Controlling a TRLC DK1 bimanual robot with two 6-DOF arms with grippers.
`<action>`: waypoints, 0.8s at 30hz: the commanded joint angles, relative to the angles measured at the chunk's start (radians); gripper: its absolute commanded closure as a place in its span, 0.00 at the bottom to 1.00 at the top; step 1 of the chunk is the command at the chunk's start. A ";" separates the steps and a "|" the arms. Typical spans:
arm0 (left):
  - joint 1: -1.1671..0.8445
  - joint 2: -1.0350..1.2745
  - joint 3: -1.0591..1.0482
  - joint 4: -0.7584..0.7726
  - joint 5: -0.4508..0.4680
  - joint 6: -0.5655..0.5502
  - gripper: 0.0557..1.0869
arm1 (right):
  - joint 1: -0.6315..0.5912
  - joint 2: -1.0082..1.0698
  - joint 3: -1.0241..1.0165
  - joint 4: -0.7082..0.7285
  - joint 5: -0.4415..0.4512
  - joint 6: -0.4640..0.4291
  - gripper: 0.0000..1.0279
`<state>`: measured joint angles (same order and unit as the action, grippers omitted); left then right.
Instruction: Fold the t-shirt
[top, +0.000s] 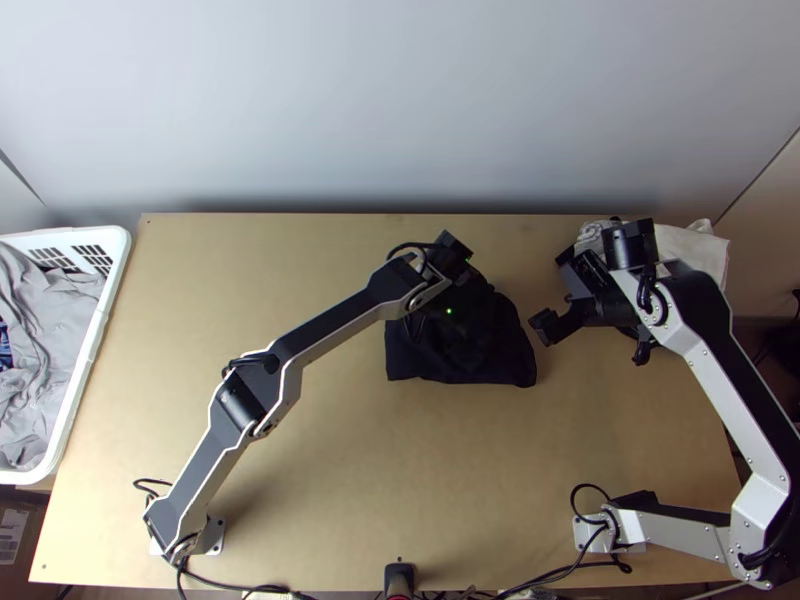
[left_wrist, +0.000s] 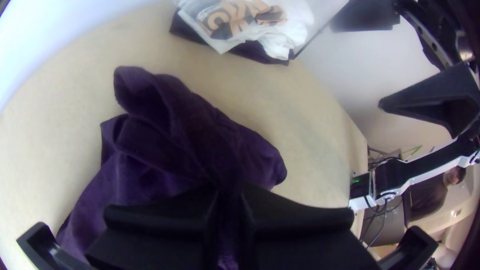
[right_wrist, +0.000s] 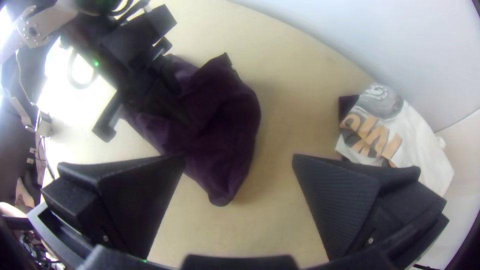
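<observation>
1. Dark purple cloth t-shirt (top: 462, 368): bunched, mid-table; straight edge near, running left-right; narrower part points far; long axis uncertain.
2. My left black two-fingered gripper (top: 462, 298): clamped on it.
3. My right black two-fingered gripper (top: 556, 290): spread, right of it.
4. Light wooden table (top: 300, 500).
5. Pale wall (top: 400, 100), far side.

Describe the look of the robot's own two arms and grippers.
The left arm has black link faces edged in silver-grey and a small green light; the right arm has silver-grey link sides dotted with small round screws. Both have black joints with looping black cables. The left gripper and right gripper are black, each with two wide, tapering fingers.
</observation>
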<state>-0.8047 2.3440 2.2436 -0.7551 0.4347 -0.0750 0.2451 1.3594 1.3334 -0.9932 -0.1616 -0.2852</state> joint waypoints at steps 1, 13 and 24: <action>0.002 0.049 0.002 0.028 0.001 -0.003 0.97 | 0.008 0.003 -0.022 0.001 -0.001 0.001 0.03; 0.024 -0.040 0.024 0.016 0.027 -0.014 0.06 | 0.037 0.030 -0.040 0.016 -0.001 -0.016 0.03; 0.194 -0.318 -0.142 -0.227 0.027 0.018 0.06 | 0.264 0.254 0.078 0.093 -0.001 -0.011 0.03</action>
<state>-0.7086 2.1773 2.2177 -0.8616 0.4603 -0.0860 0.3748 1.4818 1.3411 -0.9413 -0.1642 -0.2966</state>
